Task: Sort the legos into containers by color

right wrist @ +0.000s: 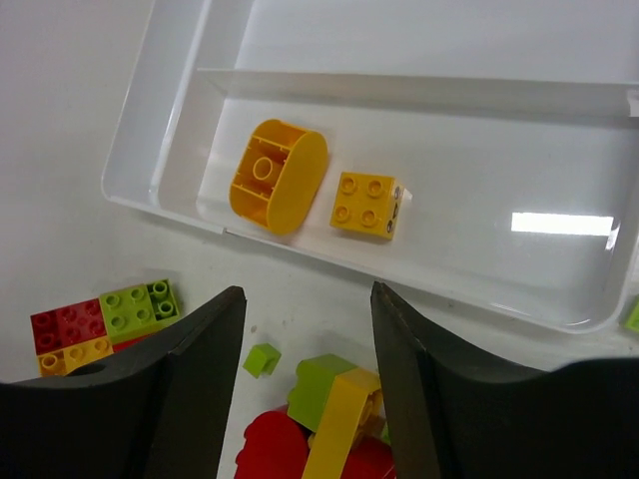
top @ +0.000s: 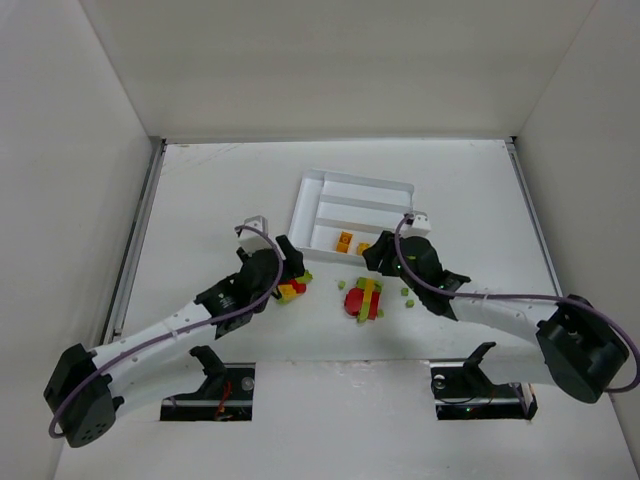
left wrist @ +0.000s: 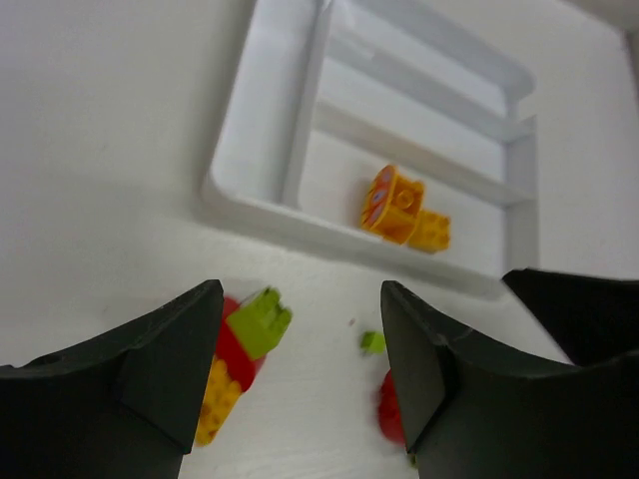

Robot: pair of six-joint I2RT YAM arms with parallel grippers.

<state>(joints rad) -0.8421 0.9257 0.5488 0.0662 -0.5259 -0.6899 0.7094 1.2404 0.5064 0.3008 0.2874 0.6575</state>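
The white tray point(top: 372, 208) of containers lies at the table's middle. Its nearest slot holds a rounded yellow-orange lego point(right wrist: 275, 175) and a square one point(right wrist: 366, 205). My left gripper point(top: 291, 262) is open just above a red, lime green and yellow clump point(left wrist: 245, 344), which lies by its left finger point(left wrist: 170, 369). My right gripper point(right wrist: 308, 359) is open over a second clump point(right wrist: 329, 429) of red, green and a yellow bar, just short of the tray's near wall. A tiny green stud point(right wrist: 262, 359) lies beside that clump.
A few small green bricks point(top: 407, 296) lie scattered right of the middle clump point(top: 365, 298). A white bracket point(top: 255, 224) is part of the left gripper. White walls enclose the table on three sides. In the left wrist view, the right gripper point(left wrist: 589, 309) shows as a black shape.
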